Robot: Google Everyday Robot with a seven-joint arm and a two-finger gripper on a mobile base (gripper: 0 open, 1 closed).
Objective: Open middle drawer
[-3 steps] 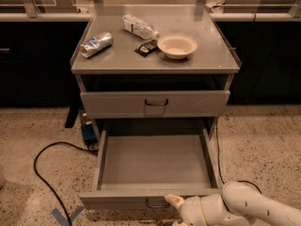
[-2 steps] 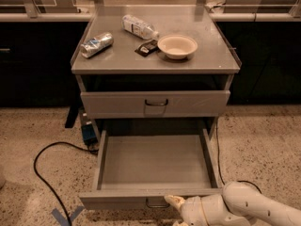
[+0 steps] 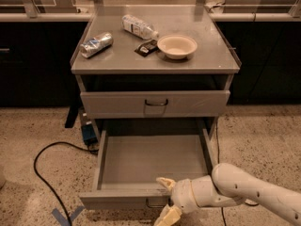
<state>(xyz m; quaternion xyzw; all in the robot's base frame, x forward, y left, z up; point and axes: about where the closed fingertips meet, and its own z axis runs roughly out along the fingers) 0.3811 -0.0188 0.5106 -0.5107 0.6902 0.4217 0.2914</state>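
Note:
The middle drawer (image 3: pixel 123 197) is a grey metal drawer pulled far out of the cabinet, and its inside is bare. Its small dark wire handle (image 3: pixel 154 204) shows on the front panel. My gripper (image 3: pixel 165 199), cream-coloured, is at the front panel's right-of-middle, next to the handle. One finger (image 3: pixel 164 182) lies over the panel's top edge and the other points down below it, so the fingers are spread apart. The arm comes in from the lower right.
The drawer above (image 3: pixel 155 103) is closed. On the cabinet top (image 3: pixel 211 51) lie a crushed can (image 3: pixel 96 44), a plastic bottle (image 3: pixel 139 28), a dark packet (image 3: pixel 146 47) and a bowl (image 3: pixel 177 46). A black cable (image 3: pixel 40 171) runs over the floor at left. Dark counters flank the cabinet.
My gripper has shifted slightly up and left at the drawer's front. The drawer stands as far out as before.

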